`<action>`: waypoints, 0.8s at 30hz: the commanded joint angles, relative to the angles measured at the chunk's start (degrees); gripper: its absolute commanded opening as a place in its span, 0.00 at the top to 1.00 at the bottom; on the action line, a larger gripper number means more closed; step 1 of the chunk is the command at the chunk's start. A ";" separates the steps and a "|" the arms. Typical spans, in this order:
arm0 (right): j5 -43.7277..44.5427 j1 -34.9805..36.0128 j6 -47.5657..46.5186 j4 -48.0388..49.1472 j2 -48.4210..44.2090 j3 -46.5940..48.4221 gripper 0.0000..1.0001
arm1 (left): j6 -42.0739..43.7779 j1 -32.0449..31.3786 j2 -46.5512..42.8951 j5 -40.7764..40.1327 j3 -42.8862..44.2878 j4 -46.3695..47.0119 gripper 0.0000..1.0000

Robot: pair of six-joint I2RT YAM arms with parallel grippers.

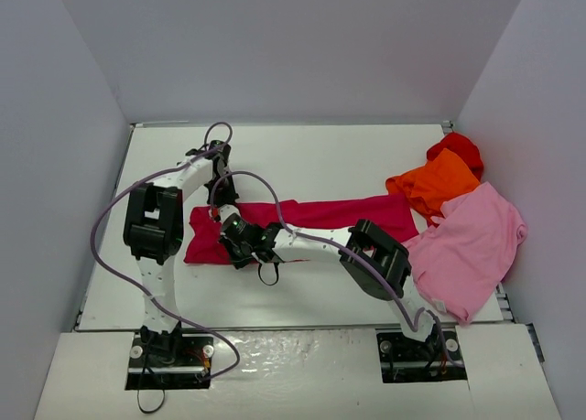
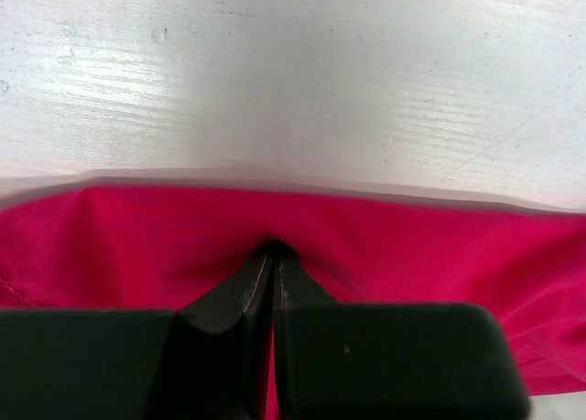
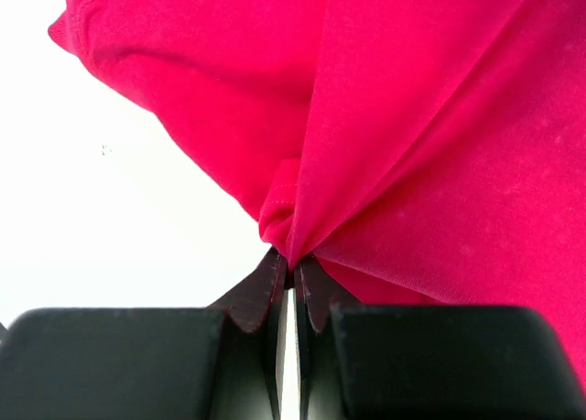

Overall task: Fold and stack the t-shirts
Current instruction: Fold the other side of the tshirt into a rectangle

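Left hand [image 2: 275, 253] and right hand [image 3: 291, 266] pinch crimson t-shirt [image 1: 371, 211].

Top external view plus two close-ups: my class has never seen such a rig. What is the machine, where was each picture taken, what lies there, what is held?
Two robot arms are bolted at the near edge of a white table. The wide picture looks down from behind them; each close-up comes from a wrist camera. The left end effector and right end effector are shut, each pinching the crimson-magenta cloth t-shirt. At the right lie an orange cloth t-shirt, a bright red cloth t-shirt and a light pink cloth t-shirt.
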 commanded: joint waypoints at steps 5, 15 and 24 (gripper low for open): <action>-2.04 1.82 1.36 0.48 -3.66 -0.37 1.00 | 1.23 0.74 2.06 -3.39 2.13 3.08 1.00; 7.31 0.48 -1.92 1.35 -7.25 3.26 0.61 | -0.17 0.76 -6.08 -5.78 -5.11 9.72 1.00; 9.14 -5.33 -5.64 1.96 -14.90 5.64 0.64 | -0.65 0.78 -24.41 -12.08 -10.46 12.28 1.00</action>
